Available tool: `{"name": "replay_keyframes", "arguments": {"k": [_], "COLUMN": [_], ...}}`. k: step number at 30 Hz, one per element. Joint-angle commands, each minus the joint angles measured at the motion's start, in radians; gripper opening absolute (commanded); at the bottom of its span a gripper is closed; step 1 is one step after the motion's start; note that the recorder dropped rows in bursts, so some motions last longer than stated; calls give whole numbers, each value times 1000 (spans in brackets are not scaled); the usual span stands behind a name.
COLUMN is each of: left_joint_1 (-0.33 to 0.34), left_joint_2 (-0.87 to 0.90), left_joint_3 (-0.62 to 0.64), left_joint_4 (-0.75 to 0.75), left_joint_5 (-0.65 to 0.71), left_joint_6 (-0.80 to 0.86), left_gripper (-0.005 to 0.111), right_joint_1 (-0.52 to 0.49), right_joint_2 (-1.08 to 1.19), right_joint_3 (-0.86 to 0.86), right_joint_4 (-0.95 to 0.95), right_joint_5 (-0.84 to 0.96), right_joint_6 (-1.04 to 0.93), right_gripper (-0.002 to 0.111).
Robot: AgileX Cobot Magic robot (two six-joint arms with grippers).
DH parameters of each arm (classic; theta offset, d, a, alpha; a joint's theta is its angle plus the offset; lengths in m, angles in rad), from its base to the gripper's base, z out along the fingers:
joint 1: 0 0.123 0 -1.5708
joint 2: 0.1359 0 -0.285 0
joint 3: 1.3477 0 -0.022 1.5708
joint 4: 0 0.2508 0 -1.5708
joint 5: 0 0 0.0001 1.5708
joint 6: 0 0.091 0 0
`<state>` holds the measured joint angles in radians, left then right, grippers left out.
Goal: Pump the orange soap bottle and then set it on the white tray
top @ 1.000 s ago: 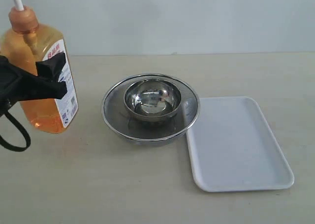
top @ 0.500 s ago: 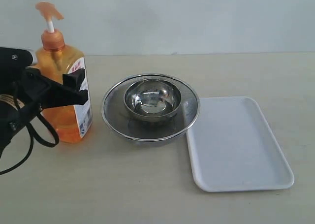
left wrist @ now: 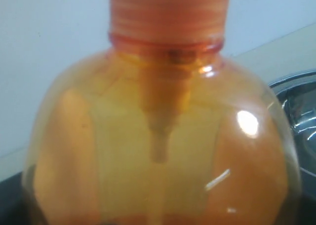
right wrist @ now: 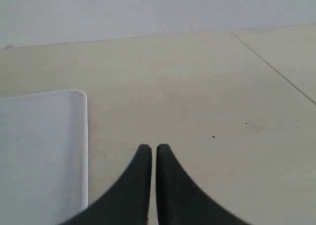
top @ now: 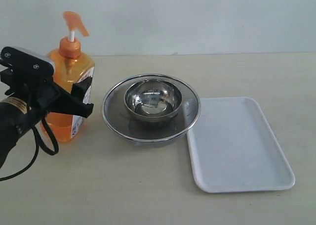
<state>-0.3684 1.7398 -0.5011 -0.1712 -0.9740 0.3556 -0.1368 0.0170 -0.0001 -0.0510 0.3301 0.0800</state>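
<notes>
The orange soap bottle (top: 69, 81) is held leaning to the right at the left of the table, its orange pump head (top: 75, 22) raised on a white stem. My left gripper (top: 74, 99) is shut on the bottle's middle, with one black finger (top: 81, 92) across the label. In the left wrist view the bottle's shoulder and neck (left wrist: 158, 136) fill the picture and hide most of the fingers. The white tray (top: 237, 146) lies empty at the right. My right gripper (right wrist: 149, 148) is shut on nothing, low over bare table beside the tray's corner (right wrist: 44, 151); the exterior view does not show it.
A small steel bowl (top: 152, 99) sits inside a wider steel mesh bowl (top: 114, 122) between the bottle and the tray, touching the tray's left rim. The mesh bowl's rim (left wrist: 296, 101) shows beside the bottle in the left wrist view. A black cable (top: 47, 141) loops below the left arm.
My left gripper has carried the bottle rightward and farther from the camera, from the picture's left edge towards the bowls. The whole pump head is now in view. Bowls and tray have not moved.
</notes>
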Motion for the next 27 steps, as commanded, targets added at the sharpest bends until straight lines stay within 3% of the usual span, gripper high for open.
{"name": "replay_keyframes", "arguments": {"k": [1,8,20,24,27], "left_joint_1": [-4,-4,-4,-4,-4], "left_joint_2": [-4,-8,-10,-10,-10], "left_joint_3": [-11,-11,-11,-11,-11], "left_joint_4": [41,58,58,58,58], "left_joint_5": [-38,18,-2,0,2], "left_joint_6": [38,93,95,90,90], "left_gripper": [5,5,5,5,5], "right_joint_1": [-3,-3,-3,-3,-3], "right_joint_2": [-5,-5,-5,-5,-5], "right_joint_3": [0,0,0,0,0], "right_joint_4": [-7,-7,-15,-11,224], "right_joint_5": [-8,-8,-18,-178,-356], "right_joint_6": [-8,-8,-19,8,144], "right_gripper": [1,1,1,1,1]}}
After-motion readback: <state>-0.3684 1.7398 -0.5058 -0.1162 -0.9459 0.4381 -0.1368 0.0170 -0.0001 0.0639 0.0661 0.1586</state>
